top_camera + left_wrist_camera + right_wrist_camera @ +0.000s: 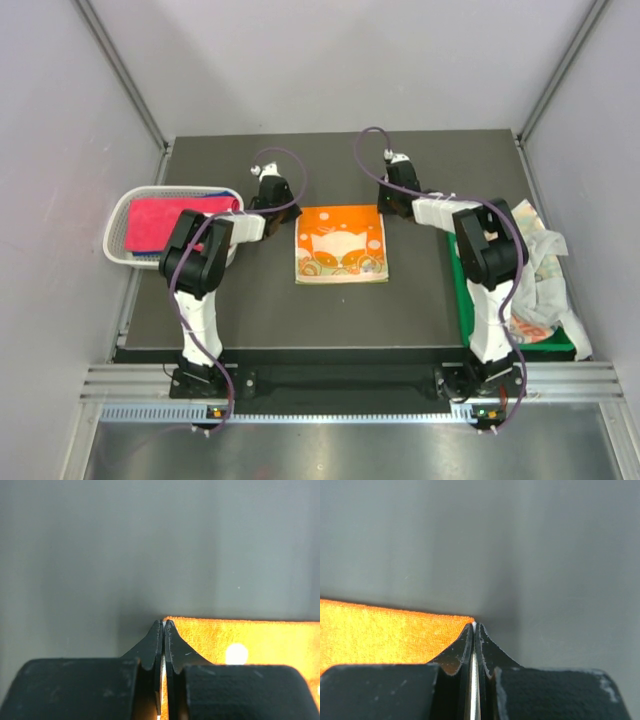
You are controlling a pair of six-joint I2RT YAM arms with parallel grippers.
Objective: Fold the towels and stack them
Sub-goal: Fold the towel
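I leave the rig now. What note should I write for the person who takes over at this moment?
Left pincer: shut on the far left corner of the orange towel.
Right pincer: shut on its far right corner.
The towel lies flat mid-table, folded in half.
Pink towel and blue towel lie in the basket, left; white printed towel is crumpled on the green tray, right.
Left to do: finish folding the orange one, then the white one, and stack.

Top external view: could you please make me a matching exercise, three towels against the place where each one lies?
1. orange towel
2. pink-red towel
3. printed white towel

A. in the white mesh basket
B. on the green tray
C. flat on the table, far corners pinched by the left gripper and the right gripper

Pairs: 1-C, 2-A, 3-B.
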